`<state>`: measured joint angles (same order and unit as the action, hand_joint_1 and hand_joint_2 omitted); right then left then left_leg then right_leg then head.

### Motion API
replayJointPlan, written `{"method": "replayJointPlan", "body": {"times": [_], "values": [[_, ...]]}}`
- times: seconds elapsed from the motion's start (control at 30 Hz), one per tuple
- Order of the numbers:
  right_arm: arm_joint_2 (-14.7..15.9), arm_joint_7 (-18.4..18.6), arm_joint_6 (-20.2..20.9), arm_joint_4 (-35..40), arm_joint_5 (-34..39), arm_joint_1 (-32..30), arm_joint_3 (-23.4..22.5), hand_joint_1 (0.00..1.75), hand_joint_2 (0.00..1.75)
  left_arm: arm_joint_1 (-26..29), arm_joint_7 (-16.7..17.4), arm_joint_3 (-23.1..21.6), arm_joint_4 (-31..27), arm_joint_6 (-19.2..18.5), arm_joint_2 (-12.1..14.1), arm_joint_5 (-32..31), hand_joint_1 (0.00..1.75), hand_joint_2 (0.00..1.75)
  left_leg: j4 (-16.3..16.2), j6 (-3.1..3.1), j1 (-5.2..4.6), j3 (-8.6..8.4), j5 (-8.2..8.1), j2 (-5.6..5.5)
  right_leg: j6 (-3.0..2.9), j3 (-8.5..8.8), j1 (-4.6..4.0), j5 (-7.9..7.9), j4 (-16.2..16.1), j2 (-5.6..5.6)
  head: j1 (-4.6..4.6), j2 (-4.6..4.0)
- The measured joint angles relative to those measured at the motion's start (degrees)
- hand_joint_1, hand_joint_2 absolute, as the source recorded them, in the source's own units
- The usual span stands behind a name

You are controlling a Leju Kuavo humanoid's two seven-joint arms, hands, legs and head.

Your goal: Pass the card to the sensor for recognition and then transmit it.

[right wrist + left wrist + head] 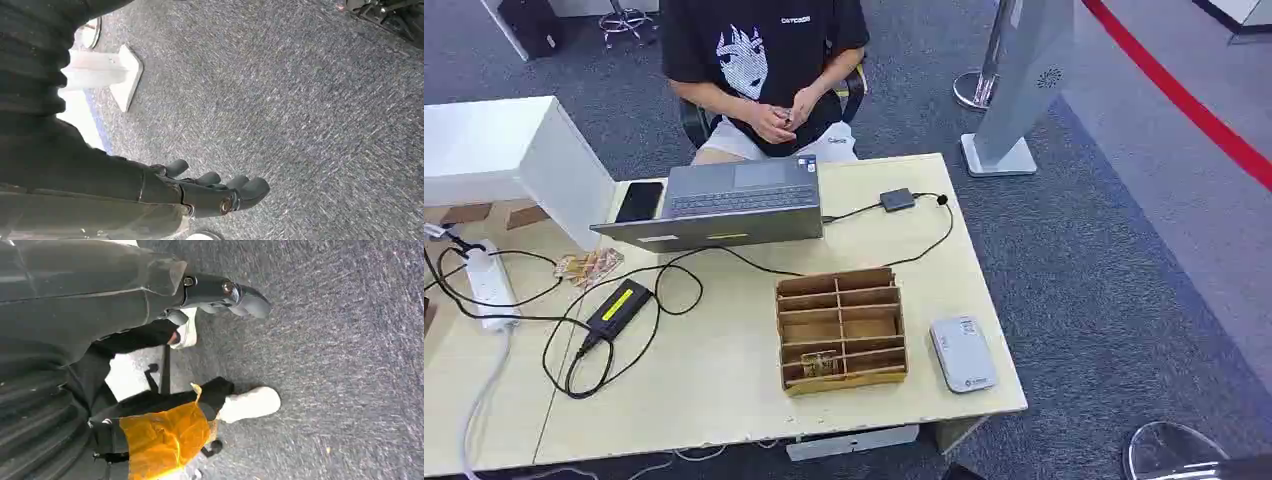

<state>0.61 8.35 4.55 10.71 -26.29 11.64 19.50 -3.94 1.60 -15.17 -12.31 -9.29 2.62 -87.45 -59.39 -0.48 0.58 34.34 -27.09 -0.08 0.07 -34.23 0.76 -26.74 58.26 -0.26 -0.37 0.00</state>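
Two hands hang down by our sides, over the grey carpet, and both hold nothing. Our left hand [220, 295] has its fingers stretched out straight over the carpet [340, 365]. Our right hand [210, 192] has its fingers a little bent and apart, with only floor under them.

Up on the table [714, 390], well away from both hands, we see a brown box [841, 328] split into many small slots. It sits about midway between our right hand's side and our left. In one slot near our edge of the box lies a small see-through thing, which may be the card [819, 364]; we cannot tell for sure. The other slots look bare.

Just beside the box, farther out toward our right hand's side, lies a flat white sensor [962, 352] on the table top.

Farther off from both hands, an open laptop [724, 205] stands at the far side of the table, and a person [764, 60] in a black shirt sits behind it. Toward our left hand's side lie black cables [624, 330] and a white power strip [489, 285].
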Motion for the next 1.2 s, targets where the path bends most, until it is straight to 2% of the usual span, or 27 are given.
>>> {"method": "replayJointPlan", "body": {"times": [0.2,0.3,0.4,0.5,0.6,0.7,0.87,0.93,1.03,1.2], "values": [[0.0,-0.2,-0.6,0.0,1.0,0.0,-0.3,0.00,1.75,-0.3,-0.1,-2.1,0.0,0.0,0.0,0.0,0.00,1.75,0.0,0.00,-0.01,0.01,0.00,0.00,0.00,0.00,0.00,0.00,0.0,0.00,0.00,0.00],[-0.4,-1.8,-3.2,0.0,7.9,-0.2,-3.1,0.00,1.75,-0.4,0.0,-2.8,0.0,0.0,0.0,0.0,0.00,1.75,0.0,0.00,-0.02,0.01,0.00,0.00,0.00,0.00,0.00,0.00,0.0,0.00,0.00,0.00],[-1.4,-6.0,-7.5,0.2,17.4,-0.8,-9.6,0.00,1.75,-0.4,0.7,-2.9,0.0,0.0,-0.1,0.1,0.00,1.75,0.0,0.00,-0.02,0.02,0.00,-0.01,0.01,0.00,0.00,-0.01,0.0,-0.02,0.00,0.00],[-2.4,-14.0,-8.3,0.9,25.6,-1.4,-17.0,0.00,1.75,-0.4,1.5,-2.9,0.0,-0.1,-0.3,0.2,0.00,1.75,0.0,0.01,-0.04,0.07,0.00,0.00,0.01,-0.01,0.01,-0.01,0.0,-0.01,0.00,0.00],[-1.9,-15.4,-5.5,1.5,29.4,-0.2,-23.6,0.00,1.75,-0.4,0.6,-3.1,0.0,0.2,-0.1,0.1,0.00,1.75,0.0,0.02,-0.08,0.04,0.00,0.01,0.02,0.00,0.05,-0.01,0.0,-0.01,0.00,0.00],[-1.2,-18.3,-0.2,2.6,33.7,1.0,-29.2,0.00,1.75,-0.2,-0.6,-3.7,0.0,0.8,0.2,0.0,0.00,1.75,0.0,0.05,-0.10,0.05,0.02,0.01,0.03,0.02,0.07,0.00,0.0,-0.01,0.02,0.00],[0.1,-20.9,7.6,4.5,39.7,4.6,-38.3,0.00,1.75,1.1,-1.3,-5.9,0.3,1.4,0.4,0.0,0.00,1.75,0.0,0.09,-0.14,-0.01,0.04,0.05,0.09,-0.02,0.12,0.04,0.0,0.02,0.07,0.00],[0.5,-22.0,8.7,4.9,40.2,5.8,-40.4,0.00,1.75,1.4,-1.3,-6.4,0.3,1.6,0.4,0.0,0.00,1.75,0.0,0.09,-0.13,0.00,0.04,0.04,0.08,0.00,0.12,0.04,0.0,0.02,0.02,0.02],[0.7,-25.6,13.4,5.5,41.4,6.8,-42.3,0.00,1.75,1.7,-1.6,-7.9,0.4,1.6,0.5,0.0,0.00,1.75,0.0,0.10,-0.20,0.09,0.05,0.02,0.09,-0.07,0.18,0.05,0.0,0.00,-0.04,0.02],[0.9,-31.0,17.5,6.8,40.6,7.9,-43.0,0.00,1.75,1.7,-1.6,-9.7,0.4,1.6,0.5,0.0,0.00,1.75,0.0,0.42,-0.33,0.58,0.42,-0.48,0.33,-0.32,0.37,0.16,0.0,-0.49,0.02,0.02]]}}
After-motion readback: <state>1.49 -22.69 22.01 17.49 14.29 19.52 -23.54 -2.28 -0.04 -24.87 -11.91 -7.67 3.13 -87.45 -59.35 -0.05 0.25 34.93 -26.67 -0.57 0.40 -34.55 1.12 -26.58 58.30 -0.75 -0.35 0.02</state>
